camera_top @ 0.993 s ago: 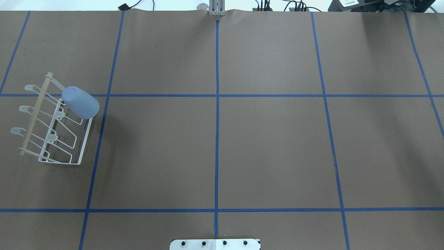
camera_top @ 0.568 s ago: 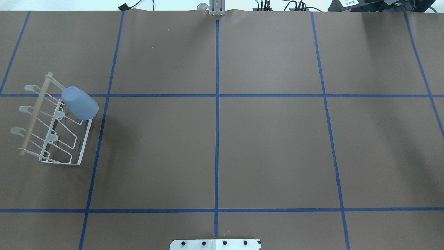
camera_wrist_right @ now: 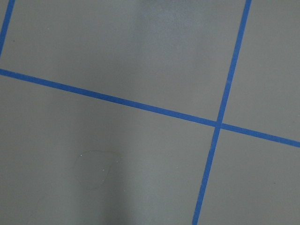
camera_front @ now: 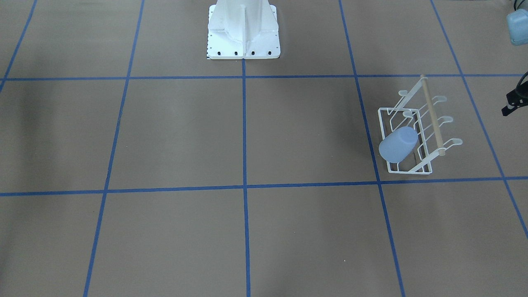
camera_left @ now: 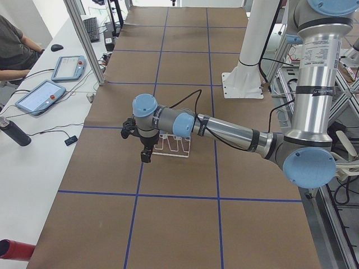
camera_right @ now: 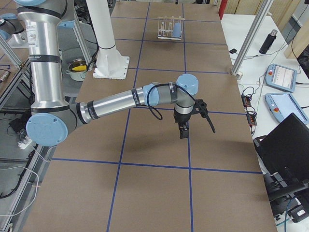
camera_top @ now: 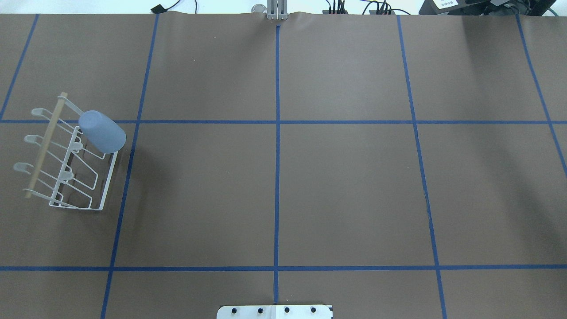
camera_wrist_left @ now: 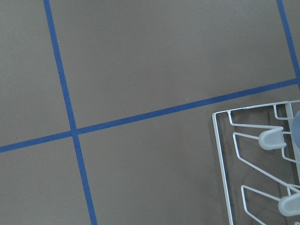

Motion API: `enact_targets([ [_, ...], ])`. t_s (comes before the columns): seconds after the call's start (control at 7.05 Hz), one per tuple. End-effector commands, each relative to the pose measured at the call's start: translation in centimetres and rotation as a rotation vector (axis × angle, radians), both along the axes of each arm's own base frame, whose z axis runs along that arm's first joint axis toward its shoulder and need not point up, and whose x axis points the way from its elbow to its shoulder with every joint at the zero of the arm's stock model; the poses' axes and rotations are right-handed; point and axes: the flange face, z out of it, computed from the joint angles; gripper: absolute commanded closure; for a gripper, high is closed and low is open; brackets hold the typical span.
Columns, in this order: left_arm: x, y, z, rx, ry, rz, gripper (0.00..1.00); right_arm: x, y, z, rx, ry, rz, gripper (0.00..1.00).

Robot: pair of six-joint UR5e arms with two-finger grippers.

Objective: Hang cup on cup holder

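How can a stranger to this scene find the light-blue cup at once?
On the brown table with blue tape lines, find the white wire cup holder near the robot's left edge. The cup sits tilted, bottom up, over a prong at the holder's far corner. It is the only solid blue thing there; the other prongs are bare.

A: L arm?
B: Silver-tube left arm w/ light-blue joint caps stretched out nearly level. Left wrist bent, so the black 2-finger left gripper points straight down.
A: Open or closed?
B: Can't tell, too small.
A: R side?
B: Same build: right arm extended, right wrist bent, black right gripper pointing down. This one's open.
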Motion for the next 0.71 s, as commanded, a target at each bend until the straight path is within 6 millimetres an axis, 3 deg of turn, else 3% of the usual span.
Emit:
enact_targets([
  [0.0, -0.5, -0.2, -0.1, 0.001, 0.0, -0.011, 0.02, -0.1, -0.3, 0.0, 0.001, -0.008, 0.0, 0.0],
  [0.57, -0.6, 0.5, -1.4, 0.026, 0.003, -0.012, 0.02, -0.1, -0.4, 0.2, 0.005, -0.002, -0.004, 0.0],
])
